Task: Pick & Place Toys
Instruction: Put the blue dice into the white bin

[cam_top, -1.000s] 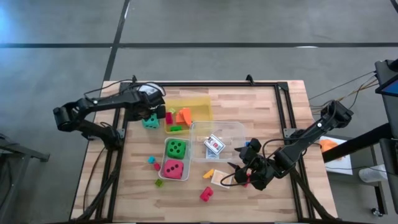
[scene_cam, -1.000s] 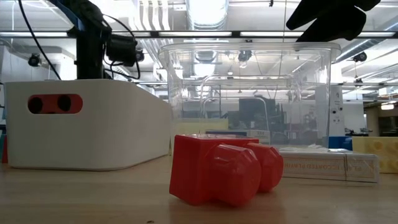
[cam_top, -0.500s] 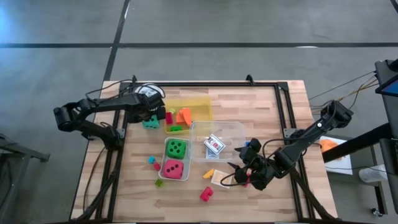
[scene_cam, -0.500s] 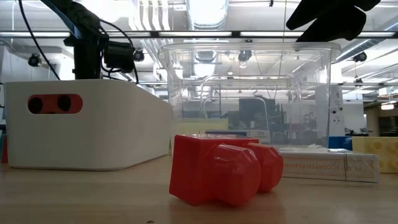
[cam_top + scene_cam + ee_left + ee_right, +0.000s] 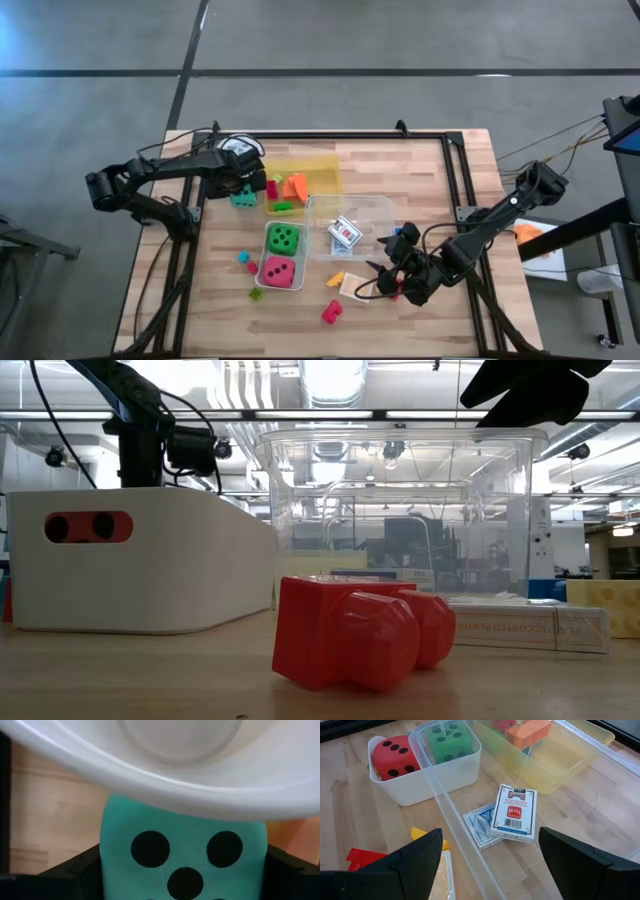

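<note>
On the left, we see the left hand (image 5: 238, 188) lowered over the teal die (image 5: 242, 197), which sits on the wooden table (image 5: 420, 170) between a white round cup (image 5: 240, 148) and the yellow tray (image 5: 318, 164). In the left wrist view its two dark fingers (image 5: 75, 867) flank the teal die (image 5: 183, 857) on both sides, set apart; we cannot tell whether they press its faces. We judge this placement lines up a grasp.

Moving right, orange and red blocks (image 5: 291, 185) lie in the yellow tray. Below it a white bin (image 5: 283, 255) holds the green die (image 5: 284, 238) and the red die (image 5: 279, 271), probably sorted there. Beside the bin a clear plastic box (image 5: 375, 210) holds two card packs (image 5: 344, 233). A red block (image 5: 331, 312) and smaller pieces lie loose on the table near its front edge.

On the right, the right hand (image 5: 392, 272) waits raised near the clear box, fingers (image 5: 415, 857) spread wide, holding nothing.

The table is pale butcher-block with a black frame, standing on grey concrete. The low view shows a bright workshop with ceiling lights behind.
</note>
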Robot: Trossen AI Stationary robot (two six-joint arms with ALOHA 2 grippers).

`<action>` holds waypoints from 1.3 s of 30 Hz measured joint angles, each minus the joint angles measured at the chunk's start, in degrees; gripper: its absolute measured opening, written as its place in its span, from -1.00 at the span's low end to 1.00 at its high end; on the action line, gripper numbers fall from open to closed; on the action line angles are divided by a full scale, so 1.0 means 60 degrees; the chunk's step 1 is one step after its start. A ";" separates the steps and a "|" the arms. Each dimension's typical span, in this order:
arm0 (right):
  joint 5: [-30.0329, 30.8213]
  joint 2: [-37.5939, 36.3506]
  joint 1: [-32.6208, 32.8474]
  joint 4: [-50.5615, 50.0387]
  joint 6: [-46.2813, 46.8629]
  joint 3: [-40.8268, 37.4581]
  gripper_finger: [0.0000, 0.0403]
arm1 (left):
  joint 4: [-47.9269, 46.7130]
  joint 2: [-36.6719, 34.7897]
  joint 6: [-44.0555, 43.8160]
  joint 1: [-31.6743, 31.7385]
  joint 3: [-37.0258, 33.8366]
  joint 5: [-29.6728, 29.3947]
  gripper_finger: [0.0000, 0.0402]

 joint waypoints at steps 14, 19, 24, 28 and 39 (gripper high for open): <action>0.0000 0.0000 -0.0001 -0.0004 0.0000 0.0000 0.61 | -0.1835 -0.0171 -0.0370 -0.0015 0.0818 0.0882 0.67; -0.0001 0.0000 0.0000 -0.0002 0.0000 0.0000 0.61 | -0.2441 -0.0171 -0.0486 -0.0018 0.1252 0.0942 0.66; -0.0001 0.0000 0.0001 0.0000 0.0000 0.0000 0.61 | -0.3113 -0.0175 -0.0523 -0.0125 0.1636 0.0985 0.66; 0.0000 0.0000 0.0001 -0.0002 0.0000 0.0000 0.61 | -0.3402 -0.0281 -0.0519 -0.0342 0.1963 0.0966 0.66; -0.0001 0.0000 0.0001 -0.0004 0.0000 0.0000 0.61 | -0.4054 -0.1146 -0.0915 -0.1623 0.2699 0.0314 0.65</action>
